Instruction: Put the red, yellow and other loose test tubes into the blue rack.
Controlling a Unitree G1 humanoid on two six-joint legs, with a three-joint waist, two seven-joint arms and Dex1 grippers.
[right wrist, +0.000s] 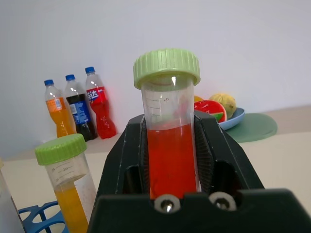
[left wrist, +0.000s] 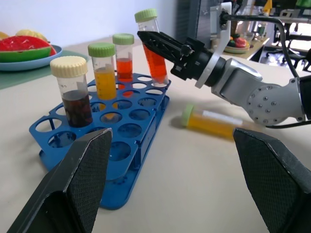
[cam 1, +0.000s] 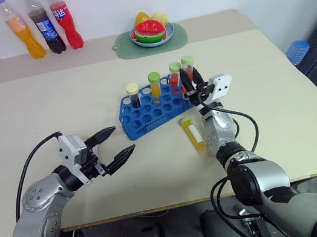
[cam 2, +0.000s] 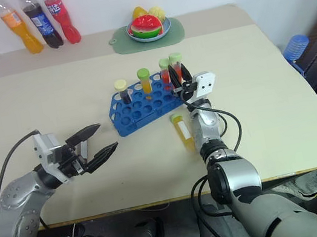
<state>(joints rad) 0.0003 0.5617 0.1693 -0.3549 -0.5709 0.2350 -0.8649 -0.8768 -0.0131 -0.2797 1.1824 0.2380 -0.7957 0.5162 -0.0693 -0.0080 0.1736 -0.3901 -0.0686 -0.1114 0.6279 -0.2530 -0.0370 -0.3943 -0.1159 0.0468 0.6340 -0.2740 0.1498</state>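
The blue rack point(cam 1: 148, 113) stands mid-table and holds three capped tubes: one dark with a cream cap point(cam 1: 134, 96), one orange point(cam 1: 155, 86), one red point(cam 1: 175, 76). My right gripper point(cam 1: 191, 79) is shut on a red tube with a green cap point(right wrist: 170, 155), held nearly upright and slightly tilted over the rack's far right corner. Its lower end is at the rack's top point(left wrist: 159, 80); I cannot tell whether it sits in a hole. A yellow tube point(cam 1: 193, 134) lies on the table just in front of the rack's right end. My left gripper point(cam 1: 124, 139) is open, left of the rack, holding nothing.
Three soda bottles point(cam 1: 44, 28) stand at the table's back left corner. A plate of toy fruit point(cam 1: 153, 33) rests on a green round mat point(cam 1: 128, 49) at the back. The table's right edge point(cam 1: 302, 99) is well away from my right arm.
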